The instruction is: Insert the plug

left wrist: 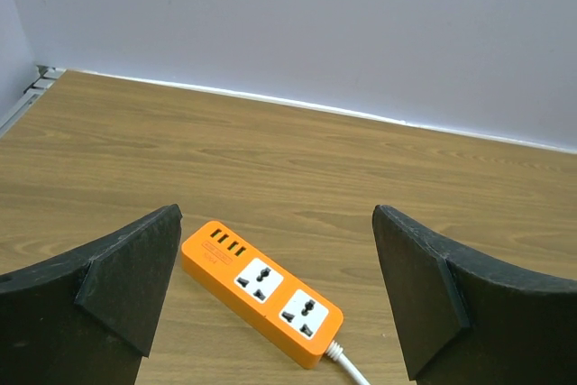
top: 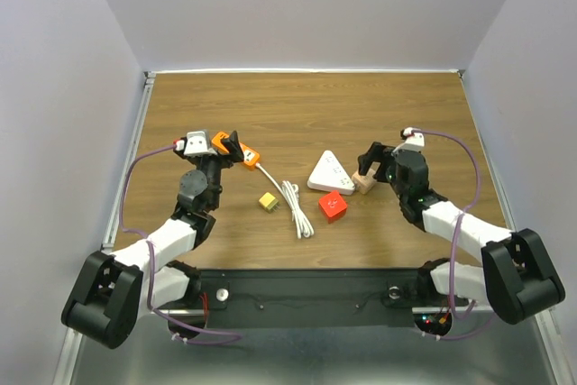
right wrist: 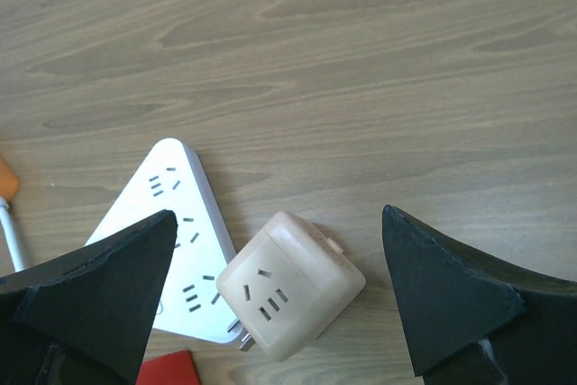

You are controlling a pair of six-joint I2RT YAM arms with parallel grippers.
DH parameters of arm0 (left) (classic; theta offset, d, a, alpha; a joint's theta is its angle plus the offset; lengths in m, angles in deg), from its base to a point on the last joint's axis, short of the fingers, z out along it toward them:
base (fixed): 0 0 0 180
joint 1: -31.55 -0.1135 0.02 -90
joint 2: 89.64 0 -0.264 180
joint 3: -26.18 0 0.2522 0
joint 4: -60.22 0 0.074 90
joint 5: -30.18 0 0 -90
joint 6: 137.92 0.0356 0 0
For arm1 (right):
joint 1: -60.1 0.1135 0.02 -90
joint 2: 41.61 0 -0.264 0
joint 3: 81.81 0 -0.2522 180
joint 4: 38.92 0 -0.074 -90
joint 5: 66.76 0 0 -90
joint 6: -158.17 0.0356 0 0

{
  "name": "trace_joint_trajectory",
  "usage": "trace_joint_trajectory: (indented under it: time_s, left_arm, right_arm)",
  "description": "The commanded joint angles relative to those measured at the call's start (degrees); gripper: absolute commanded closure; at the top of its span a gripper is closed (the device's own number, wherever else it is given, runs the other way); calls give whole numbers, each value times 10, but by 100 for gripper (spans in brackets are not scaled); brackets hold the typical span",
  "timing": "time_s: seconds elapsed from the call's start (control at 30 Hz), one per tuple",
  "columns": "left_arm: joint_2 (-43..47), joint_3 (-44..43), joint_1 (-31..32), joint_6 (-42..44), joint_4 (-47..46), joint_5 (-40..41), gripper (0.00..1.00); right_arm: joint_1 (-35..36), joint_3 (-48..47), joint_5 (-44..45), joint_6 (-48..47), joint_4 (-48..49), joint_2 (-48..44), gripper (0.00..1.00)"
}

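The plug is a beige cube (right wrist: 293,286) with metal prongs, lying on the table against the white triangular socket block (right wrist: 171,214). My right gripper (right wrist: 279,223) hangs open just above it, fingers on either side, touching nothing. In the top view the beige plug (top: 364,182) sits right of the white triangular block (top: 329,173), under the right gripper (top: 367,161). An orange power strip (left wrist: 261,290) with two white sockets lies flat below my open left gripper (top: 232,145), whose fingers (left wrist: 135,286) hold nothing.
A red cube (top: 333,206) and a small yellow cube (top: 268,201) lie near the table's front. The strip's white cable (top: 293,205) is bundled between them. Grey walls close the table on three sides.
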Motion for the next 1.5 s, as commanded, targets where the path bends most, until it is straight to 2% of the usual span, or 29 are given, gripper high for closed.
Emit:
trace_joint_trajectory:
  time_s: [0.0, 0.27, 0.77, 0.9, 1.1, 1.2, 1.27, 1.3, 1.43, 1.47]
  left_arm:
    - [9, -9, 3, 7, -38, -15, 1]
    - [-15, -20, 3, 11, -32, -40, 1]
    - [-26, -26, 4, 15, -28, -55, 1]
    - [-30, -29, 4, 17, -28, -56, 1]
    - [-35, -32, 8, 21, -25, -57, 1]
    - [-35, -33, 10, 21, -24, -58, 1]
    - [-33, -33, 12, 21, -24, -62, 1]
    - [-33, -33, 12, 22, -24, -65, 1]
    - [-30, -32, 16, 21, -24, -81, 1]
    - [-28, -31, 17, 18, -24, -98, 1]
  right_arm:
    - [13, -28, 37, 18, -41, 11, 0]
    - [26, -39, 71, 53, -73, 27, 0]
    - [44, -73, 73, 76, -75, 117, 0]
    - [45, -70, 74, 74, -76, 123, 3]
    - [47, -66, 58, 70, -77, 120, 19]
    - [48, -66, 55, 69, -77, 117, 31]
    - [47, -68, 47, 66, -76, 112, 45]
    - [47, -71, 44, 63, -74, 111, 62]
    - [48, -75, 18, 49, -54, 107, 100]
    - [47, -79, 2, 41, -40, 107, 100]
